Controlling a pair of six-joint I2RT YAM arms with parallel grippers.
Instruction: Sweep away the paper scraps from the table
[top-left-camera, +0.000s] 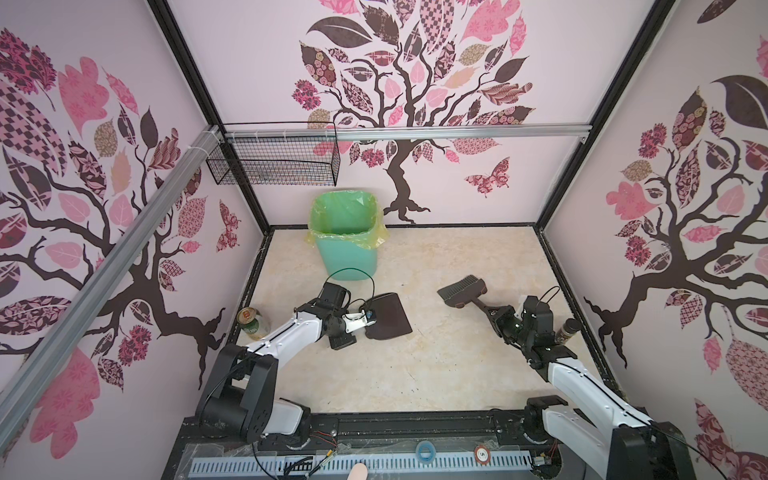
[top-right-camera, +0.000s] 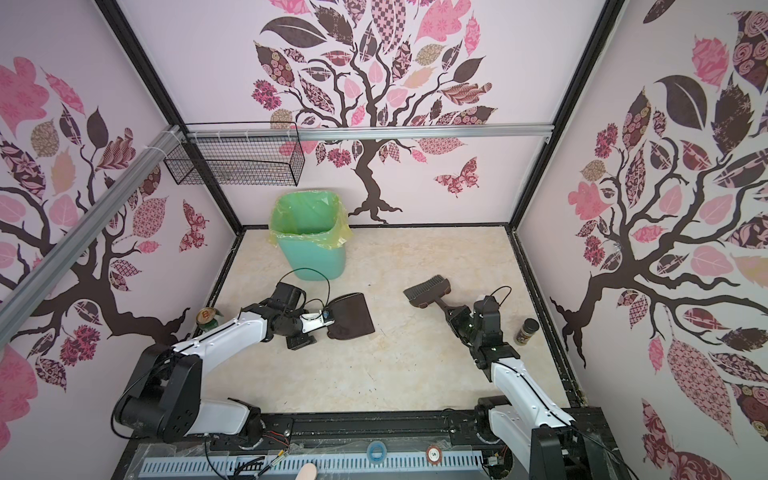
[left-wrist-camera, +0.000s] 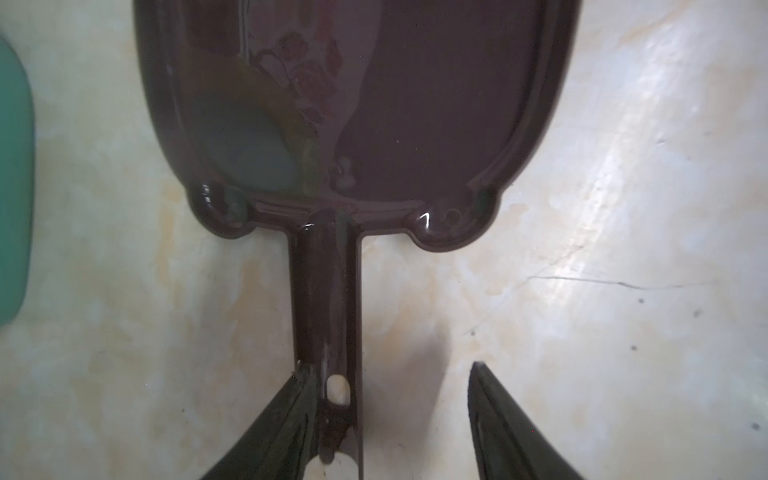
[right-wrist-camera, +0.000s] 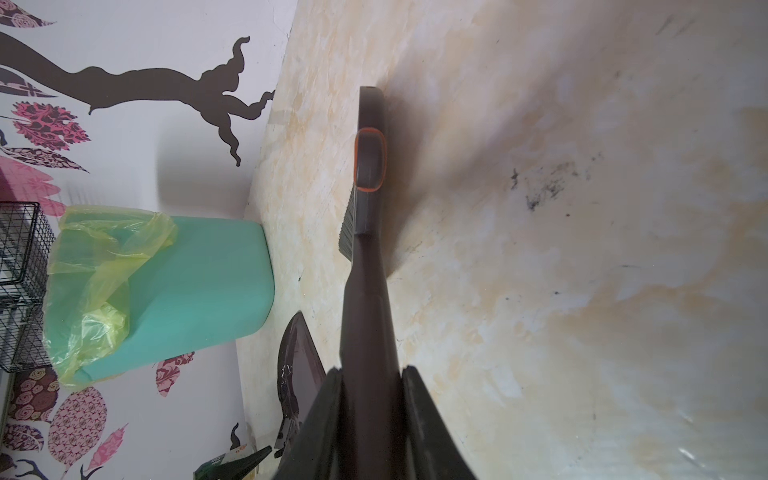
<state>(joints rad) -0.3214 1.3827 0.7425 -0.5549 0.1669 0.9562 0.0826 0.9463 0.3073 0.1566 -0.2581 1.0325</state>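
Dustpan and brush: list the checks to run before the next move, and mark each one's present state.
1. Jaws of the left pincer apart, with the handle of the dustpan between them: ok.
2. The dustpan lying on the table, pan empty: ok.
3. The right pincer shut on the handle of the brush: ok.
4. No paper scraps on the table in both top views: ok.
5. The bin upright, liner on: ok.
6. Scraps inside the bin: cannot tell.

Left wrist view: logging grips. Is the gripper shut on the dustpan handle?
No, the left gripper has its fingers apart, one well clear of the dustpan handle.
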